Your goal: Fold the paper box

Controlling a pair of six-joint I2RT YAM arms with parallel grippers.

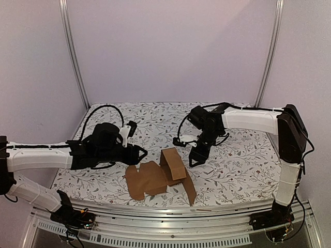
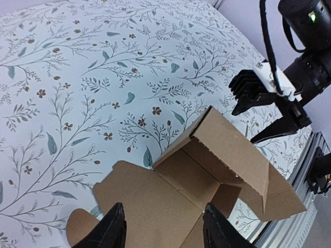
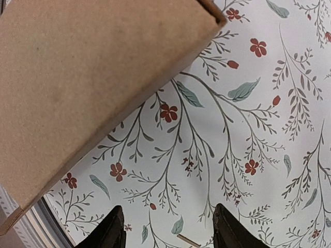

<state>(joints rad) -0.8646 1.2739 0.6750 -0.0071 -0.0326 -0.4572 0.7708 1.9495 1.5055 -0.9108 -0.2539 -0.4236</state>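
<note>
Nearest the front edge, the paper box (image 1: 155, 181) lies half-folded on the flowered tablecloth (image 1: 243, 170), one panel raised. The left gripper (image 1: 141, 153) hovers by its left side and the right gripper (image 1: 194, 160) just right of it, both with jaws apart, holding nothing.

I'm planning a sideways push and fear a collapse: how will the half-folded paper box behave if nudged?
The paper box looks like thin cardboard, so it is probably light and may slide on the tablecloth. Its raised panels stand only on creases, unsupported, so a push would likely fold them over before the flat part moves.
</note>
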